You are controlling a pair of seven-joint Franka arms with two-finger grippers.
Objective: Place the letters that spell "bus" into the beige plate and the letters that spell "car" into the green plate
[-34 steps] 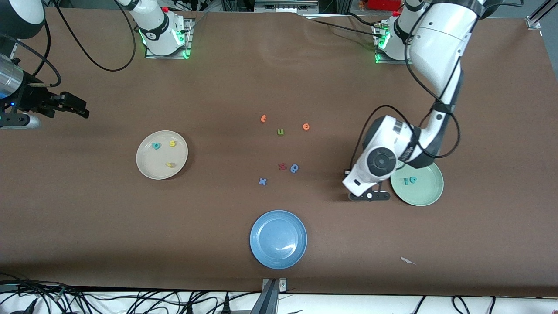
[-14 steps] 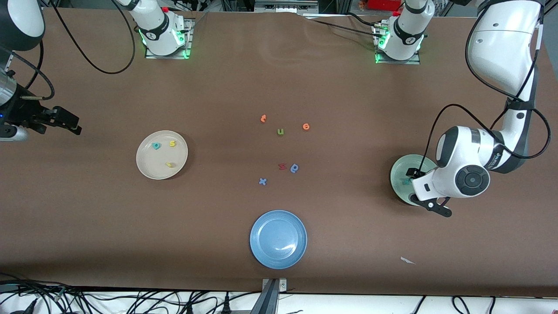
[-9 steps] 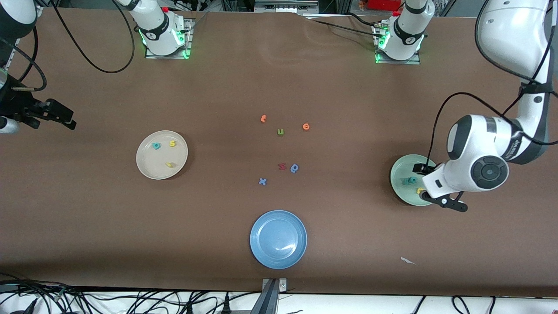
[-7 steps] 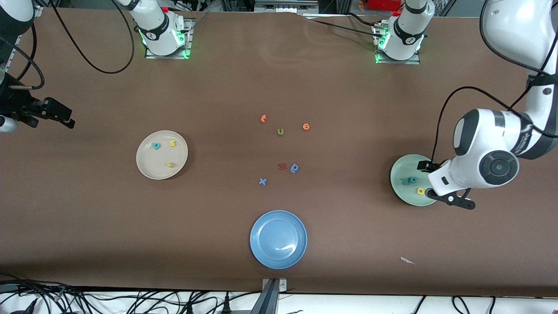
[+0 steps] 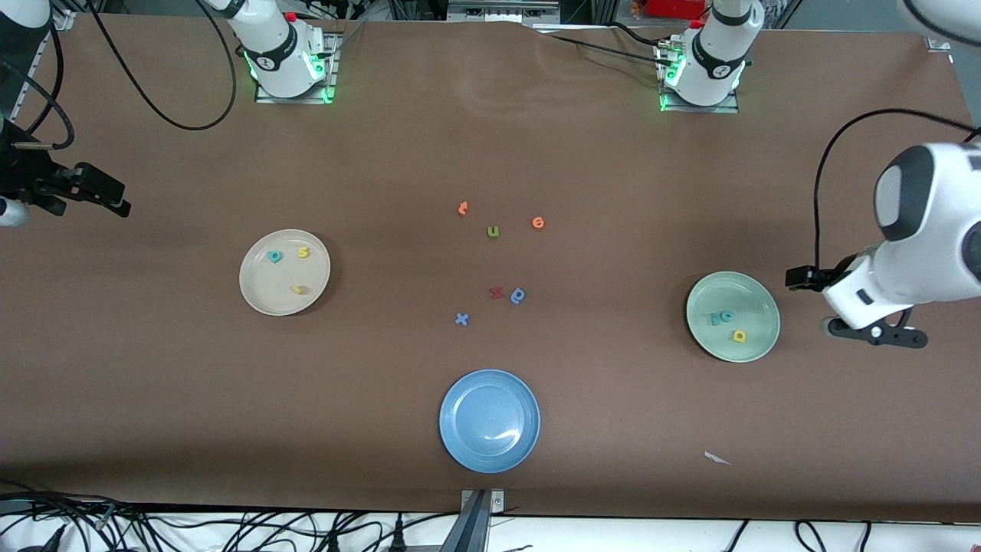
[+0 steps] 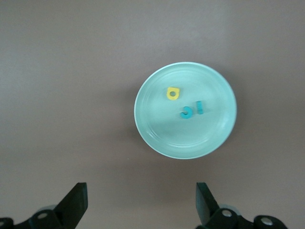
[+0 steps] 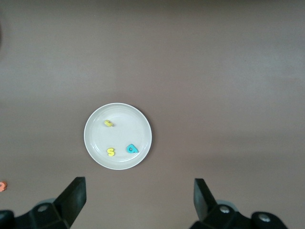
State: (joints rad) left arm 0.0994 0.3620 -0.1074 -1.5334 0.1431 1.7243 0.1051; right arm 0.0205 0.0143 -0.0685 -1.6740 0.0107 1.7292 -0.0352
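Beige plate (image 5: 284,272): middle left of the front frame, toward my right arm's end of the table
Letters in it: the teal b (image 5: 275,257), the yellow s (image 5: 304,251) and the yellow u (image 5: 298,290), all three lying apart from one another
Green plate (image 5: 733,317): middle right of the front frame, toward my left arm's end
Letters in it: the teal r (image 5: 714,317) and teal c (image 5: 726,315) just beside each other, the yellow a (image 5: 739,336) nearer the front camera than those two
My left gripper (image 5: 847,305): at the right edge of the front frame, up over bare table just beside the green plate; fingers spread wide, nothing between them
My right gripper (image 5: 107,198): at the upper left edge of the front frame, over bare table well apart from the beige plate; fingers spread wide and carrying nothing
Middle of the frame: an orange letter (image 5: 463,208), a green u (image 5: 493,231), another orange letter (image 5: 538,222), a dark red letter (image 5: 496,292), a blue rounded letter (image 5: 518,295) and a blue x (image 5: 461,319) loose on the table (image 5: 490,153)
Blue plate (image 5: 490,421): lower middle of the front frame, nearest the camera
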